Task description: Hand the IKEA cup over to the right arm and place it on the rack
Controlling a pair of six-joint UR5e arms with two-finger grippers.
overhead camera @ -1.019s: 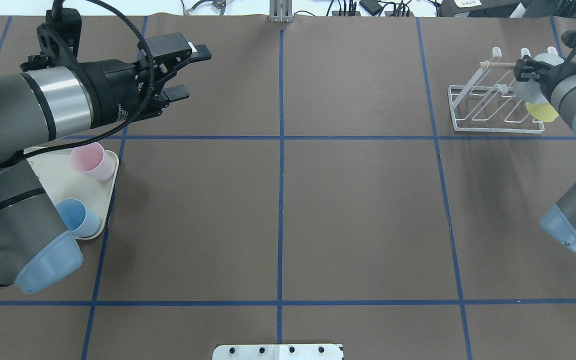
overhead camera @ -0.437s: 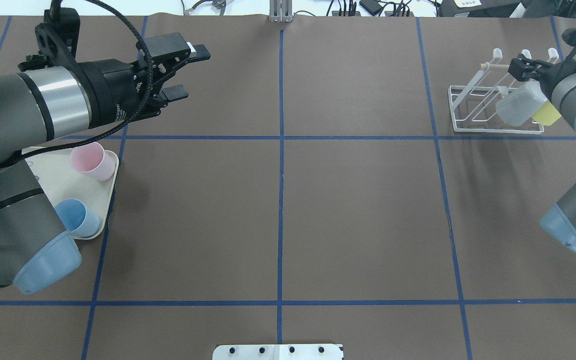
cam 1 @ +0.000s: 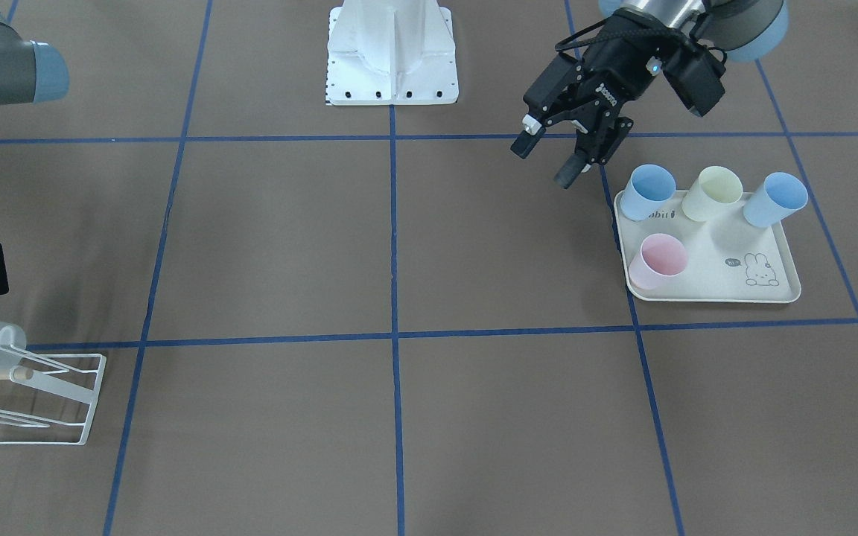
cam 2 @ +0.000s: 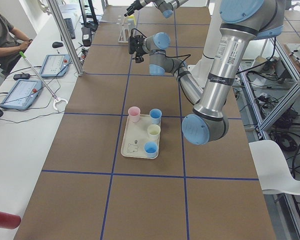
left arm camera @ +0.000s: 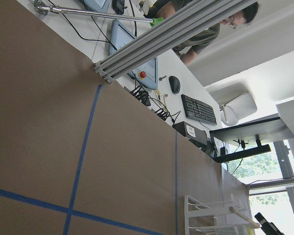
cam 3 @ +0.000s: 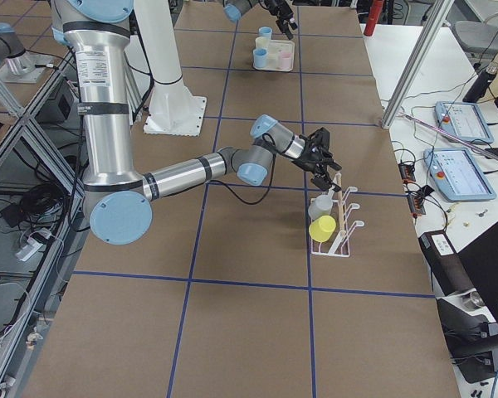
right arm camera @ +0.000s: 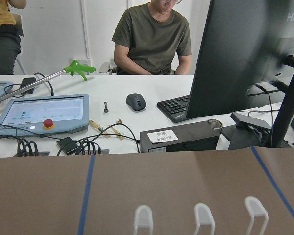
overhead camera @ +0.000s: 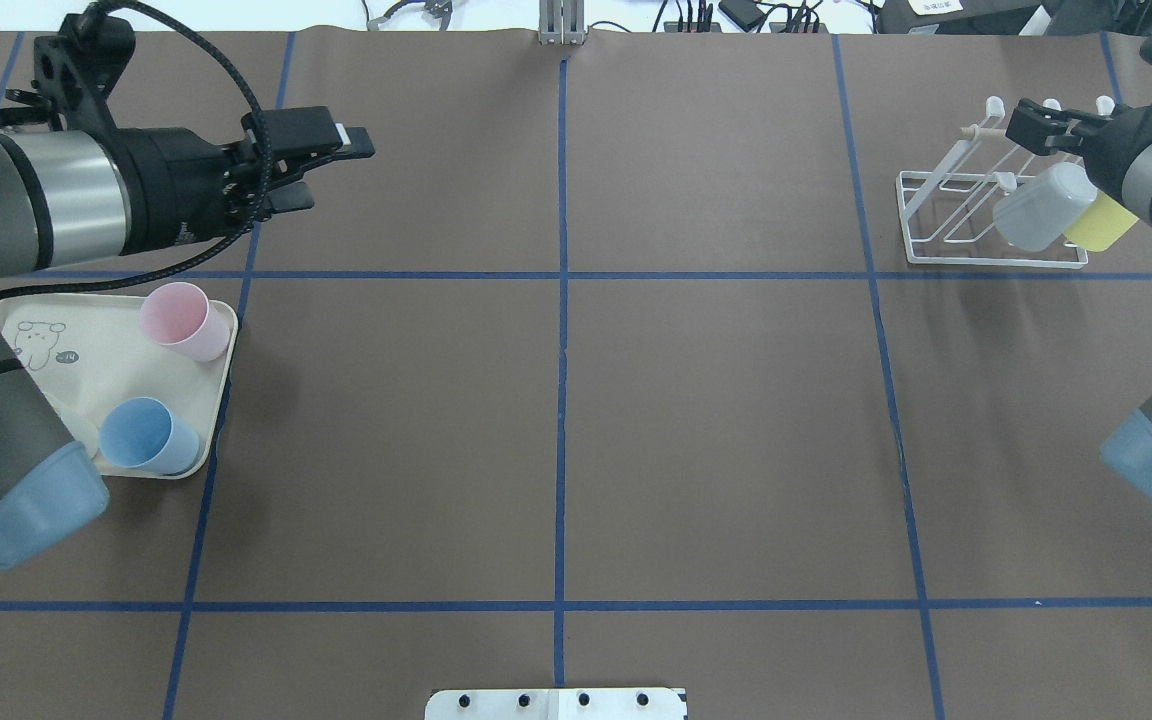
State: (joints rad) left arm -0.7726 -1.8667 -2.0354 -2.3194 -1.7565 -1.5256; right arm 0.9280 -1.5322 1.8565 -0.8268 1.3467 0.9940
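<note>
While the left gripper (overhead camera: 341, 172) hangs spread and empty over the table's left side, you can see the cream tray (overhead camera: 86, 345) near it carrying a pink cup (overhead camera: 176, 320) and a blue cup (overhead camera: 141, 437); far right, the clear IKEA cup (overhead camera: 1036, 210) lies tilted on the white rack (overhead camera: 976, 262), just beside a yellow cup (overhead camera: 1101, 225); the right gripper (overhead camera: 1036, 125) hovers by the pegs, jaws apart, holding nothing.

the left claw (overhead camera: 331, 172) has drawn back toward the left of the worktop and turned, so from overhead its jaws look closer together. the rabbit print on the tray (overhead camera: 106, 350) now shows. the right claw (overhead camera: 1026, 125) has released the clear cup (overhead camera: 1036, 208) and pulled farther away. the cup now rests tilted on the rack (overhead camera: 996, 262).
</note>
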